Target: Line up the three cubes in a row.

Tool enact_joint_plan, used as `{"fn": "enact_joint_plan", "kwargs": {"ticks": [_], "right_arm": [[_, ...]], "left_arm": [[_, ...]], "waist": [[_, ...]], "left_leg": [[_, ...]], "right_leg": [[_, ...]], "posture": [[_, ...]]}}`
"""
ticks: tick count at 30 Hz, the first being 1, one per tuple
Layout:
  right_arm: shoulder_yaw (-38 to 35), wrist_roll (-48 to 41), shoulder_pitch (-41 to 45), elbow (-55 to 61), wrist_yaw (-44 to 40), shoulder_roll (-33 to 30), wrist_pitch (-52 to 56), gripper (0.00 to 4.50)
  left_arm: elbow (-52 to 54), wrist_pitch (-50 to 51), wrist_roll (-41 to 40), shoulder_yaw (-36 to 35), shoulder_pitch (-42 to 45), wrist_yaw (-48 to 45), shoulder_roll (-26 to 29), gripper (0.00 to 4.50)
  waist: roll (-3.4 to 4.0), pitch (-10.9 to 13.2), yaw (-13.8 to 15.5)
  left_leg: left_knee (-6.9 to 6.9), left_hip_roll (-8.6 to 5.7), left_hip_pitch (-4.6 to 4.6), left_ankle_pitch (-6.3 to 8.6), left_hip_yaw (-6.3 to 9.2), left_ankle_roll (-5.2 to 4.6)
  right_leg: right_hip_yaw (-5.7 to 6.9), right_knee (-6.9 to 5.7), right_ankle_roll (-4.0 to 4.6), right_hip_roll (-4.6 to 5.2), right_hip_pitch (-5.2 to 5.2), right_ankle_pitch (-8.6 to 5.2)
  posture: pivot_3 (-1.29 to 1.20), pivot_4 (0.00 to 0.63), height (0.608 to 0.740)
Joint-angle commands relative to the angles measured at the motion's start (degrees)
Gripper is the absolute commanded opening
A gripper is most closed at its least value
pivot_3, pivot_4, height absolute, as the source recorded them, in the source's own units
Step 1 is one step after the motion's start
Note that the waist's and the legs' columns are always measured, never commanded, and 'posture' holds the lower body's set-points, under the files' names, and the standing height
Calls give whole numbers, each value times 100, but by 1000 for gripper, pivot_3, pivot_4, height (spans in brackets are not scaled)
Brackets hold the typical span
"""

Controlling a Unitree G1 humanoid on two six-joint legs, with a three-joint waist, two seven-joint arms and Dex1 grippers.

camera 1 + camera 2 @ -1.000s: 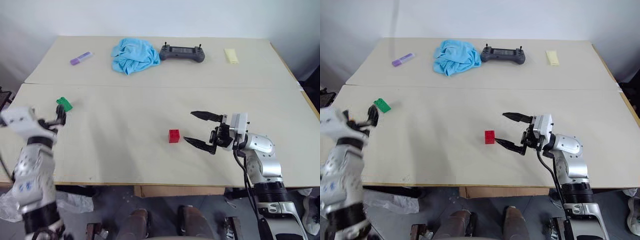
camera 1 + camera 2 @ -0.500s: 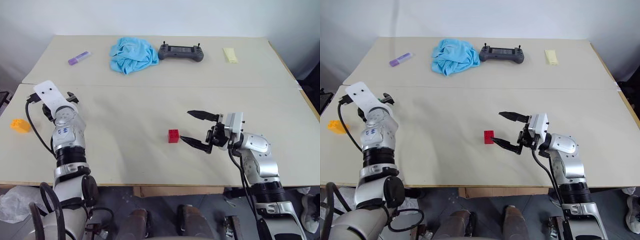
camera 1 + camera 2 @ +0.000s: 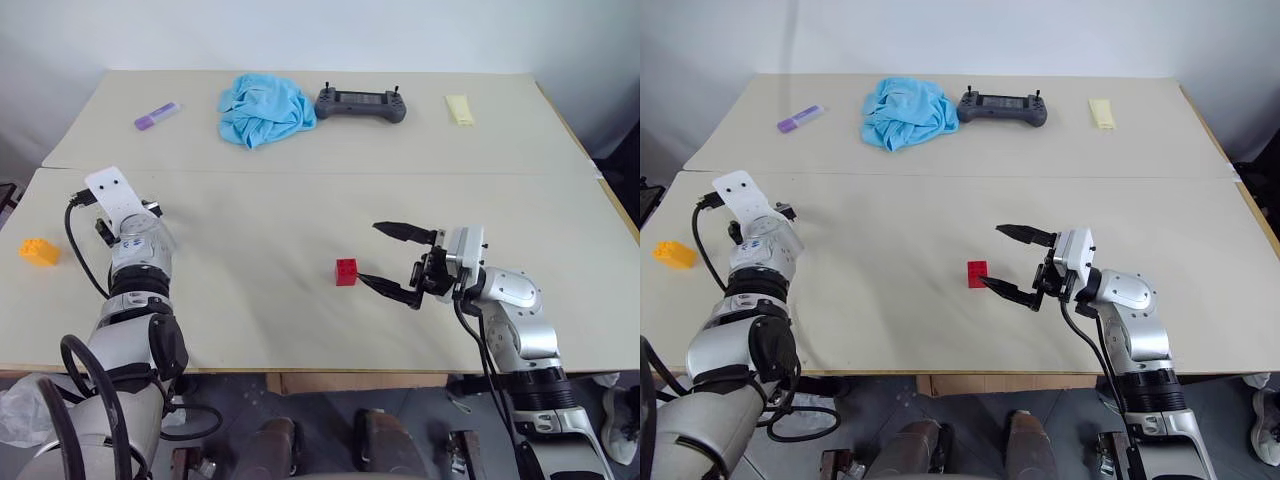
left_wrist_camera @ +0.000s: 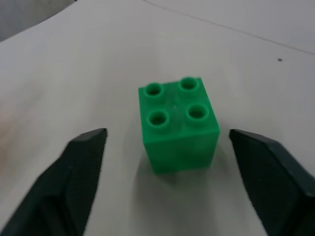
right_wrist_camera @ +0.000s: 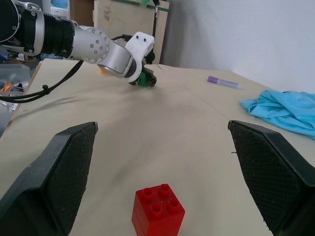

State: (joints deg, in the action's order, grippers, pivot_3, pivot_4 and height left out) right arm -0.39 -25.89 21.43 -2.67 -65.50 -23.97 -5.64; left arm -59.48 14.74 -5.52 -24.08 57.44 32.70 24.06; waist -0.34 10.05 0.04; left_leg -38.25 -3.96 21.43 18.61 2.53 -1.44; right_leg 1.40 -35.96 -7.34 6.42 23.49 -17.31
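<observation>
The green cube (image 4: 177,125) sits studs-up on the table between the two fingers of my left gripper (image 4: 167,133). The jaws are open, with a gap on each side of the cube. In the right wrist view, that left gripper (image 5: 144,78) rests low on the table at the far side, with the green cube (image 5: 142,77) at its tip. The red cube (image 3: 347,271) lies mid-table, just left of my right gripper (image 3: 371,253), which is open and level and is not touching it. The orange-yellow cube (image 3: 40,251) lies alone near the table's left edge.
Along the back of the table (image 3: 250,330) are a purple marker (image 3: 158,116), a crumpled blue cloth (image 3: 265,108), a grey controller (image 3: 361,104) and a pale yellow flat piece (image 3: 461,110). A seam crosses the table behind the cubes.
My left hand has swung forward and down to the green cube, and its wrist now covers the cube in the head views. The orange-yellow cube has come into sight. The right gripper has stayed put.
</observation>
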Motion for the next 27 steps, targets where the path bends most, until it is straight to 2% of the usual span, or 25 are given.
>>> {"fn": "enact_joint_plan", "kwargs": {"ticks": [1, 6, 9, 11, 12, 15, 18, 20, 21, 24, 27], "right_arm": [[-61, -36, -18, 180, 46, -52, -35, 4500], [-38, -2, -81, 193, 83, -35, -72, 4500], [-21, 28, -107, 184, 85, -34, -97, 4500], [-20, 68, -119, 188, 78, -54, -121, 4500], [-30, 77, -129, 192, 74, -68, -131, 4500], [-173, 69, -151, 213, 74, -207, -140, 4500], [-449, -116, -251, 335, 90, -447, -47, 4500], [-654, -311, -352, 468, 120, -600, 111, 4500], [-719, -388, -400, 539, 137, -659, 200, 4500], [-1122, -544, -900, 773, -174, -1214, 328, 4500], [-1133, -333, -1252, 628, -790, -1667, -172, 4500]], "left_arm": [[43, -356, 8, 66, 135, -132, 124, 3002], [1, -502, -48, 60, 83, -348, 163, 1483], [143, -771, -11, 204, -22, -845, 175, 1480], [454, -1068, -97, 293, -170, -1522, 186, 1480], [674, -1240, -183, 336, -277, -1999, 216, 1480], [1465, -1460, -828, 437, -594, -4379, 442, 1480], [2157, -778, -1510, 690, -839, -6739, 821, 1480], [2350, -286, -1759, 794, -872, -7592, 1068, 1480], [2370, -131, -1792, 838, -866, -7832, 1171, 1480], [2857, -362, -1729, 1789, -1045, -10249, 1536, 1480], [2461, -1104, -1232, 2411, -956, -10966, 1365, 1480]], "waist": [[0, 0, 0], [0, 0, -1], [0, 0, -3], [0, 0, -4], [0, 0, -6], [0, 0, -17], [0, 0, -26], [0, 0, -24], [0, 0, -21], [0, 0, 8], [3, -1, 71]], "left_leg": [[0, 0, 0, 0, 0, 0], [0, 0, 0, 0, 0, 0], [0, -1, 0, 0, -1, 0], [0, -1, 0, 0, -1, 0], [0, -1, 0, 0, -1, 0], [0, 0, 2, 0, -2, 0], [-1, 2, 7, 0, -1, 0], [-1, 1, 7, -1, -1, -2], [-1, 1, 7, -2, -1, -3], [0, 1, 7, -2, 3, -4], [3, -13, 5, -4, 5, -16]], "right_leg": [[0, 0, 0, 0, 0, 0], [1, 0, 0, 0, 0, 0], [1, 0, 0, 0, 0, 0], [1, 0, 0, 0, 0, 0], [1, 0, 0, 0, 0, 0], [2, 0, 0, 1, 0, 0], [2, 4, 0, 3, 2, 0], [0, 5, 0, 3, 0, 0], [0, 4, 0, 4, 0, 0], [0, 5, 0, 4, -2, 0], [1, 9, 1, 8, -11, 0]], "posture": [[0, 150, 740], [0, 150, 740], [0, 150, 740], [0, 150, 740], [0, 150, 740], [0, 150, 740], [0, 150, 740], [0, 150, 740], [0, 150, 740], [0, 150, 740], [0, 150, 740]]}}
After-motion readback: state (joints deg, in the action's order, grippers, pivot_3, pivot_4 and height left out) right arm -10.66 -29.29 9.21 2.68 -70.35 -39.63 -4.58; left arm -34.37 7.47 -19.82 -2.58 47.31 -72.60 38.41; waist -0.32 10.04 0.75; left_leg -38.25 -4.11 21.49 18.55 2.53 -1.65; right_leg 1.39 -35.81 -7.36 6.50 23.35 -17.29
